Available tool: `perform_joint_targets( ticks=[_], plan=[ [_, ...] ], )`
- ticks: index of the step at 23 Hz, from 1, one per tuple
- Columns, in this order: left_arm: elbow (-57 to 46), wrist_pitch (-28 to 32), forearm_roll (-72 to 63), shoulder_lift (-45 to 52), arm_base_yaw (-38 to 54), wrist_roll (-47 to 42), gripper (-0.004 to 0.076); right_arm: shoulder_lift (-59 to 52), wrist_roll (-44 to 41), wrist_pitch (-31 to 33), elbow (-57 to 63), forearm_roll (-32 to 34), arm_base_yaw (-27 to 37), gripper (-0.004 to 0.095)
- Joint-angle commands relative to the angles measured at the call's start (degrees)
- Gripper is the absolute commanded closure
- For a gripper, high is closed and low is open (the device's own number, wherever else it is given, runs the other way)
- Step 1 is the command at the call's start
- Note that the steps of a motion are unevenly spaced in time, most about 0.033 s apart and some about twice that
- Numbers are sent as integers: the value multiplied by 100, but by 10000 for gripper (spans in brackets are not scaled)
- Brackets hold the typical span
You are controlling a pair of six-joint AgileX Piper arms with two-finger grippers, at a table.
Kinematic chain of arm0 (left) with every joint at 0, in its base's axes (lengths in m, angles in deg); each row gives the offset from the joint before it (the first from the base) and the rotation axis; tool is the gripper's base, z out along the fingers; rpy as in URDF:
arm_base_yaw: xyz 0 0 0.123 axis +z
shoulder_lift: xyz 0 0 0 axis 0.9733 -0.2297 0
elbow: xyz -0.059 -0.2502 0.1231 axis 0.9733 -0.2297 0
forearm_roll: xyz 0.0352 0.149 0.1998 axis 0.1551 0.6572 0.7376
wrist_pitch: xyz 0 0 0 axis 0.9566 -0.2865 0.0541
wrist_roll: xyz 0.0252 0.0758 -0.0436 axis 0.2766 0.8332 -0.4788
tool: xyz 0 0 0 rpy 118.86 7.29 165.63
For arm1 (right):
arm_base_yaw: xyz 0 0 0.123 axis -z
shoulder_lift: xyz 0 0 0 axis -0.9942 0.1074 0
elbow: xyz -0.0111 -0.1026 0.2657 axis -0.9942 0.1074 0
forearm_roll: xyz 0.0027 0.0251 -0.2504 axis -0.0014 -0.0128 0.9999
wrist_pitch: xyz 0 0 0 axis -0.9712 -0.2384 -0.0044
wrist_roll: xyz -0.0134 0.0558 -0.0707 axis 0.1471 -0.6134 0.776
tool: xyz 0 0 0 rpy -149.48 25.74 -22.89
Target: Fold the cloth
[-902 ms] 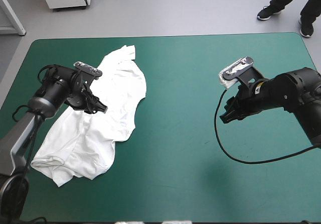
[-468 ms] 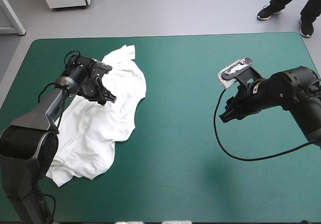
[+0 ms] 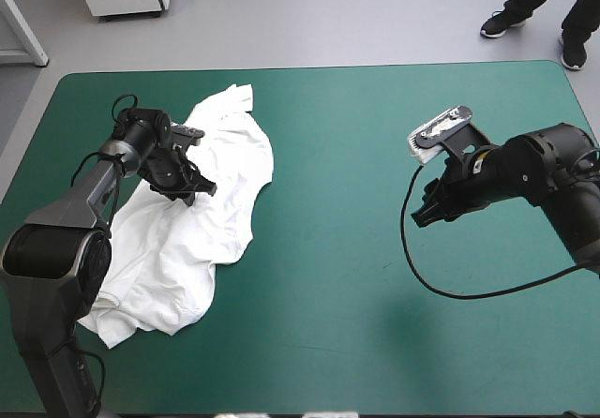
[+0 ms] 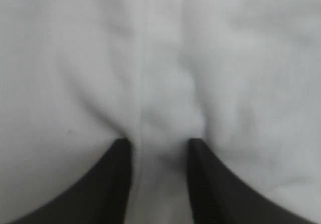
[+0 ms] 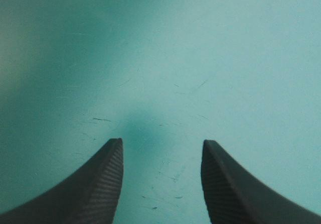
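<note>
- T-shirt [image 3: 187, 259] lying crumpled in long heap on teal-green cover [image 3: 337, 324], its near end bunching up thick.
- Left gripper [image 3: 201, 194] pressing down on T-shirt's middle. Black fingers standing apart, soft bump of cloth rising between them, nothing pinched yet.
- Right gripper [image 3: 420, 218] hanging well apart from T-shirt over bare cover. Fingers standing half open, holding nothing.
- You are likely risking this: fingers closing on bump may be grabbing two layers, so lifting would be dragging whole heap. Thin bite may be slipping out.
- No writing or label showing on T-shirt.
</note>
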State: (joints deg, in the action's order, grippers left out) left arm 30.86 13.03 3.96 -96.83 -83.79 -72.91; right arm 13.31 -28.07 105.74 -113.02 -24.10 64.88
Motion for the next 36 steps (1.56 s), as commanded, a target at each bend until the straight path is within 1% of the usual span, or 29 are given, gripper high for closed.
perform_joint_targets(
  ticks=[1,5,10,15,19,23,29,33,35,36],
  plan=[
    [88,22,-413,69,-8,153,738,-132,-1,-245,-138,14,24,439],
    [100,22,-615,47,-81,221,733,-132,-1,-232,-138,77,24,439],
    [193,-38,-629,47,-502,268,733,-132,-44,-220,-138,276,24,439],
    [429,-27,-629,47,-1271,313,733,-132,-86,-197,-138,329,24,439],
    [823,26,-654,21,-2012,313,733,-132,-116,-161,-138,343,24,439],
    [1187,-68,-840,-56,-2850,371,733,-132,-176,-84,-138,613,24,441],
    [1213,-56,-1040,-56,-3717,612,733,-132,-252,50,-138,781,24,443],
    [1223,-91,-1110,-56,-3797,612,733,-132,-261,64,-138,781,24,445],
    [1317,-329,-1068,-56,-3729,586,732,-132,-275,53,-138,781,24,445],
    [1431,-540,-1050,-56,-3662,586,715,-132,-275,32,-138,781,24,445]
  ],
)
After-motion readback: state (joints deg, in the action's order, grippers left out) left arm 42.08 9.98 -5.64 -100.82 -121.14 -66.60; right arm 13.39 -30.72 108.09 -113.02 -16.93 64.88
